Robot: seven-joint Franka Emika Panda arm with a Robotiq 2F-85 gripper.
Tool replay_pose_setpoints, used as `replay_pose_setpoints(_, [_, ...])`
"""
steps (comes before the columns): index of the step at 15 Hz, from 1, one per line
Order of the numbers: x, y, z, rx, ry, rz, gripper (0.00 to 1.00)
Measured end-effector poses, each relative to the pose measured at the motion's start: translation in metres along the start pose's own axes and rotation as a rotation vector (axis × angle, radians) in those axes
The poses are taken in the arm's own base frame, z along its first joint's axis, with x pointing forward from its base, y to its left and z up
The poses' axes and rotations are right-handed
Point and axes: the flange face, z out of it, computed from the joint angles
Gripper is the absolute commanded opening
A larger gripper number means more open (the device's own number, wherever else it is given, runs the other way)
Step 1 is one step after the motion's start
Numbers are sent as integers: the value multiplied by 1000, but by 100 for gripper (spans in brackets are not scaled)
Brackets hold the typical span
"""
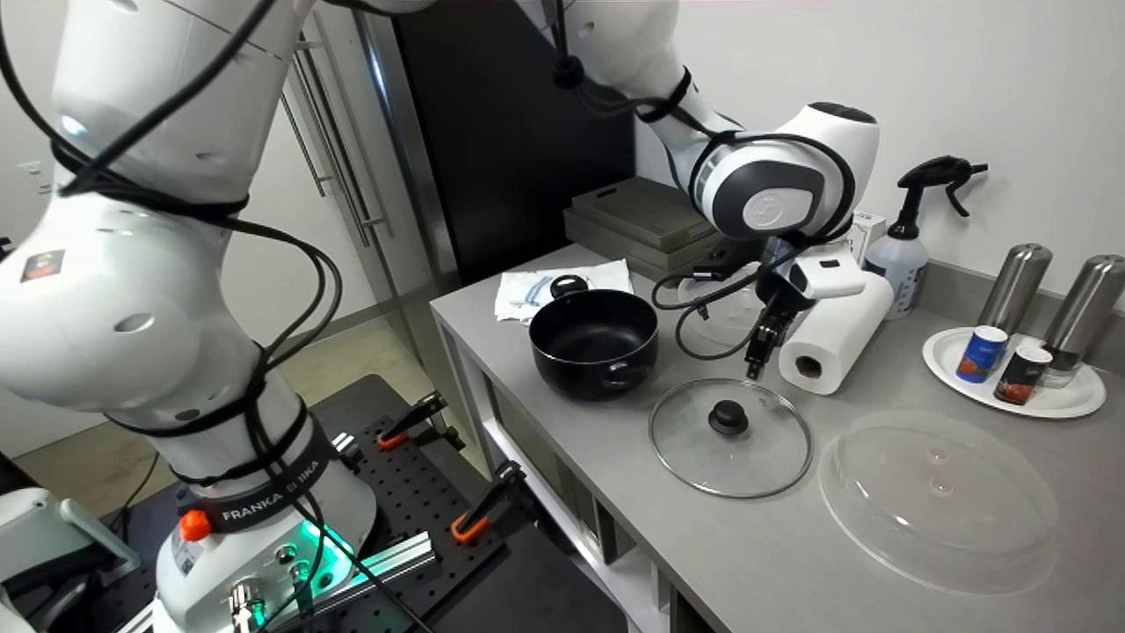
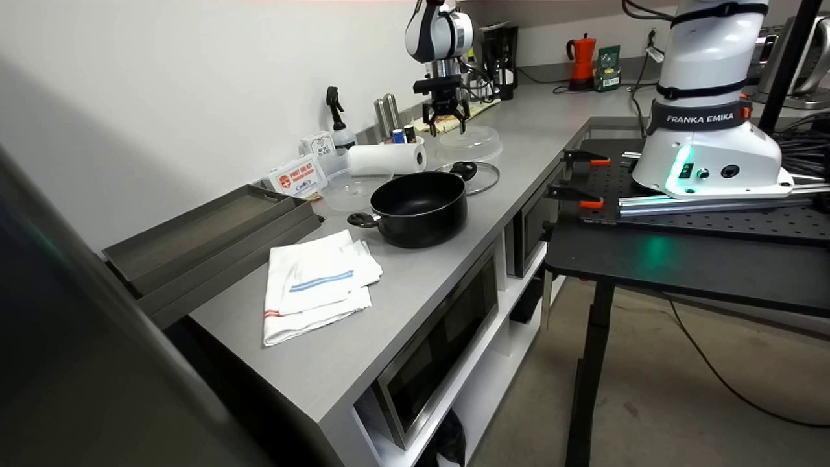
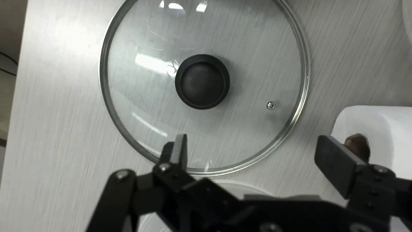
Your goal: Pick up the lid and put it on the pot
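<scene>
One round, clear glass lid with a metal rim (image 1: 769, 444) lies on the grey counter (image 1: 615, 448), just beside the round black two-handled pot (image 1: 593, 352). The black two-finger gripper (image 2: 448, 128) hangs above, its fingers (image 3: 336, 166) spread and holding nothing. In the wrist view, the lid's round black knob (image 3: 202, 81) lies beyond the fingertips, offset toward the counter's front edge; centring over it is probably required before descent.

In the wrist view, we find the round black-knobbed clear glass lid (image 3: 204, 85) cut off at the top and the white paper roll (image 3: 391, 138) at the right; in an exterior view, the round black pot (image 2: 418, 207) partly hides the lid.
</scene>
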Motion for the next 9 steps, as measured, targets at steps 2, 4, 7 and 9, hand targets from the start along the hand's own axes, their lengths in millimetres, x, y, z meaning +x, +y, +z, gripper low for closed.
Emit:
replay_pose_setpoints(2, [2,-2,11,-10,1,20,100])
replay_pose_setpoints(4, [3,-2,22,-22,-2,36,100])
replay_pose_setpoints(7, [4,1,39,-41,-7,58,100])
replay_pose_setpoints(9, [5,3,48,-49,-12,66,100])
